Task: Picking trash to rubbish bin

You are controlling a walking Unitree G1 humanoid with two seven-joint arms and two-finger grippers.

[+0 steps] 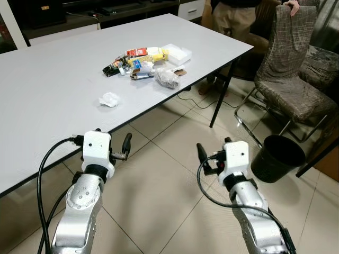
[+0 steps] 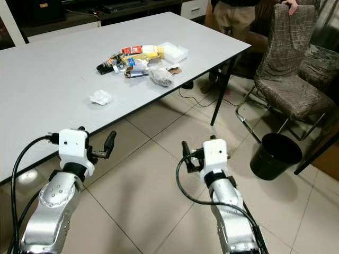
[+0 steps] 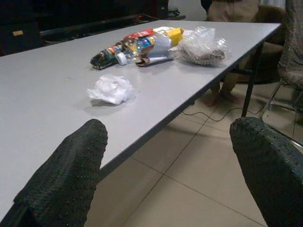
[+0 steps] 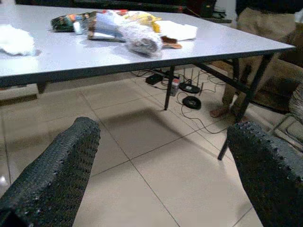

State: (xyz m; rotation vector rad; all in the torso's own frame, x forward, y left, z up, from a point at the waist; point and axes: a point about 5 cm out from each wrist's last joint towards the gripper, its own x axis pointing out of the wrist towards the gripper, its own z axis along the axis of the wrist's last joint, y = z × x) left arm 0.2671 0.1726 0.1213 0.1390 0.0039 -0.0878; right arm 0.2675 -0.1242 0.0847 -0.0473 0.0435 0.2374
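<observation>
I get even, soft indoor light; the table (image 1: 47,79) reads bright. Beyond the table the background sinks dark. Near the wrist lenses, fingers (image 3: 66,179) blur, slightly grainy.

One white table (image 1: 47,100), one black bin (image 1: 277,157), one crumpled tissue (image 1: 109,99), two chairs (image 1: 290,63), one person (image 1: 233,18)

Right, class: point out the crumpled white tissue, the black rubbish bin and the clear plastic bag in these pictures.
crumpled white tissue (image 1: 109,99): left eye view, middle of the wad.
black rubbish bin (image 1: 277,158): left eye view, its outer wall below the rim.
clear plastic bag (image 3: 202,45): left wrist view, centre of the crinkled bag.
</observation>
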